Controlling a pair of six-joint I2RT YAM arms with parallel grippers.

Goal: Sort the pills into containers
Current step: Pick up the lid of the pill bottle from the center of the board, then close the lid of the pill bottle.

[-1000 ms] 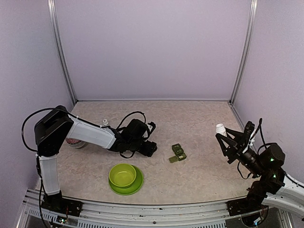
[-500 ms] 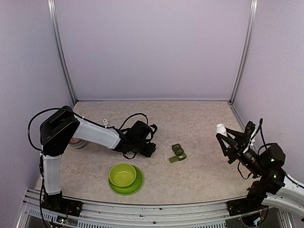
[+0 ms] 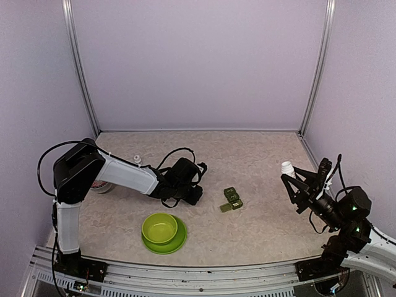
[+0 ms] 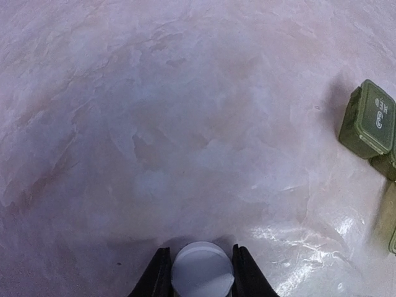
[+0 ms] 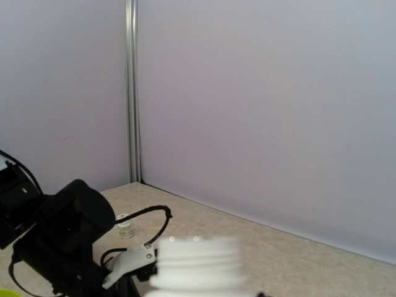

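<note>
Left pincer pinches white cap (pill box nearby)

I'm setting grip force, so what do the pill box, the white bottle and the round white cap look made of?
The pill box is likely hard plastic: matte dark green, with moulded lettering on the lid. The white bottle is probably opaque plastic, with ridged threads at the neck. It is blurred, so its finish is unclear. The round white cap looks smooth and dull white, likely plastic too.
</note>
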